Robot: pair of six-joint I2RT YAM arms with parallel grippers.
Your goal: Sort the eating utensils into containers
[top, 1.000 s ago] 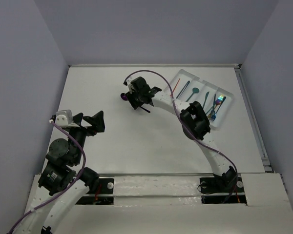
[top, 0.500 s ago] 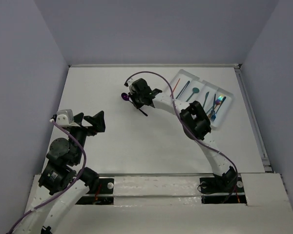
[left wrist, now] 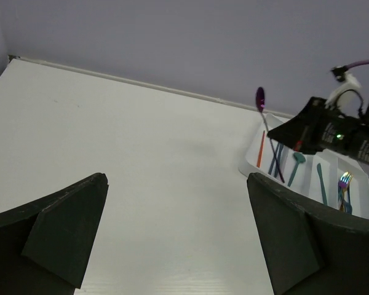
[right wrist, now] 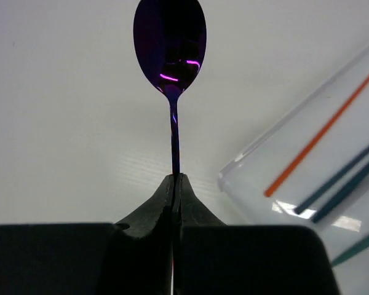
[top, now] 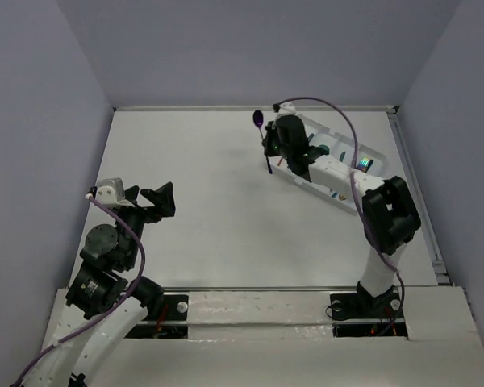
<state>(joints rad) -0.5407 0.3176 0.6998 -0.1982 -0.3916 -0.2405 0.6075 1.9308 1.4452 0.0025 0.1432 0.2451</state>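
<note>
My right gripper point(top: 269, 147) is shut on the thin handle of a purple spoon point(top: 258, 119), and holds it above the table just left of the white tray point(top: 310, 121). From the right wrist, the spoon point(right wrist: 170, 37) sticks straight out of the closed fingertips point(right wrist: 174, 178). The tray's corner point(right wrist: 234, 175) lies to the right, with an orange stick point(right wrist: 320, 134) and dark blue sticks point(right wrist: 344, 184) inside. The left wrist view shows the tray's compartments point(left wrist: 249, 161) holding a teal spoon point(left wrist: 297, 163) and a fork point(left wrist: 342, 184). My left gripper point(top: 149, 201) is open and empty at the left.
Grey walls enclose the white table on three sides. The right arm point(top: 339, 173) lies over most of the tray. The left fingers point(left wrist: 61, 227) hang over bare table surface. A purple cable point(top: 323, 103) loops above the right wrist.
The right gripper closed on the purple spoon at mid-table and carried it right and back, up to the tray's left end. The left arm has barely moved.
</note>
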